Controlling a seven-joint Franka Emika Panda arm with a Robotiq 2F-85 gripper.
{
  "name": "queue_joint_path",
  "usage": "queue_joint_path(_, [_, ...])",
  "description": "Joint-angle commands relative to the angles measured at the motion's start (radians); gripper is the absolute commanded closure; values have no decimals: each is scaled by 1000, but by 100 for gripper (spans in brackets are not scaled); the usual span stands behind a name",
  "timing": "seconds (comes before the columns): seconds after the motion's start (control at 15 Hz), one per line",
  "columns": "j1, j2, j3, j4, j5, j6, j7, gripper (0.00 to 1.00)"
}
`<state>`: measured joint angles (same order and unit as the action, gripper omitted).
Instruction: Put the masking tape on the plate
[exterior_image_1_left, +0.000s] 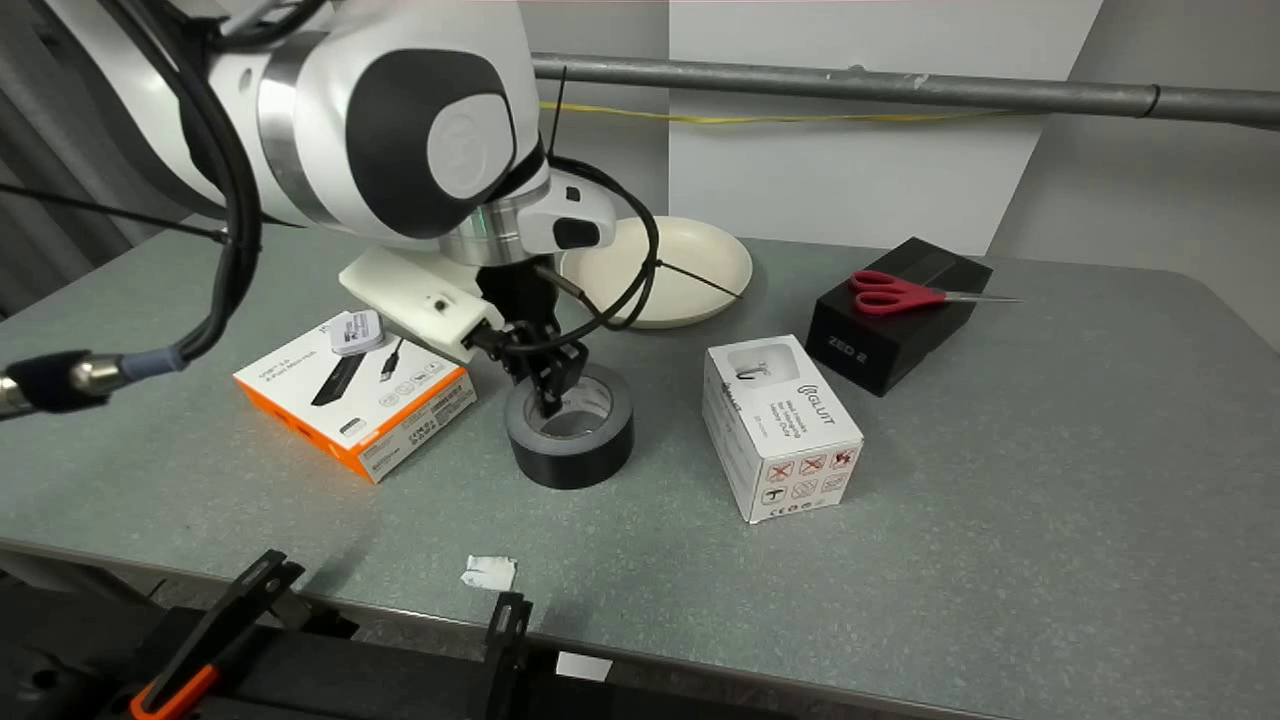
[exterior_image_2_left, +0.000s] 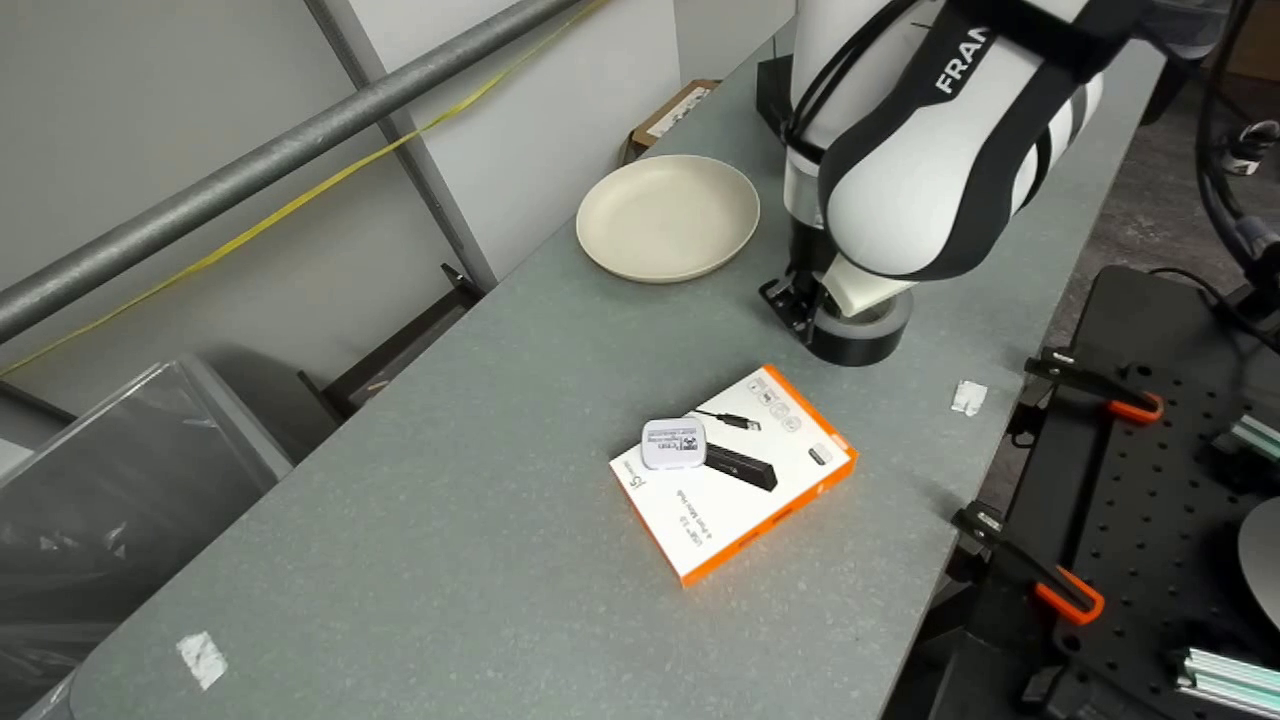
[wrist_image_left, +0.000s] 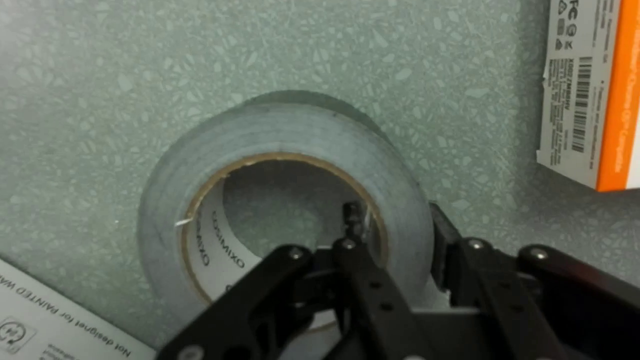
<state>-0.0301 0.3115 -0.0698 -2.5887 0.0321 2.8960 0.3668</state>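
One finger of my end effector reaches down inside the masking tape and the other stands just outside its wall, but I can't tell whether they are pressing on it. The tape appears to rest on the table, and a weak squeeze on that one side could let it tilt or slide off as I lift. Farther back, coming in too low could knock the raised rim of the plate and shove it along.
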Motion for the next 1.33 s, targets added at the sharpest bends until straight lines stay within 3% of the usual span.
queue_joint_path(0.0, [2,21,13,43,69,-15,-34,97])
queue_joint_path(0.27, [-22,-46,44,40,109,-85,-93,94])
queue_joint_path(0.53, [-26,-164,31,29,125,-84,-111,94])
queue_joint_path(0.8, [-31,-206,30,90,142,-167,-126,94])
queue_joint_path(0.87, [-10,-171,12,69,94,-100,-76,74])
queue_joint_path(1.2, [-13,-191,15,83,102,-147,-87,74])
queue_joint_path(1.27, [-18,-183,22,109,137,-132,-97,94])
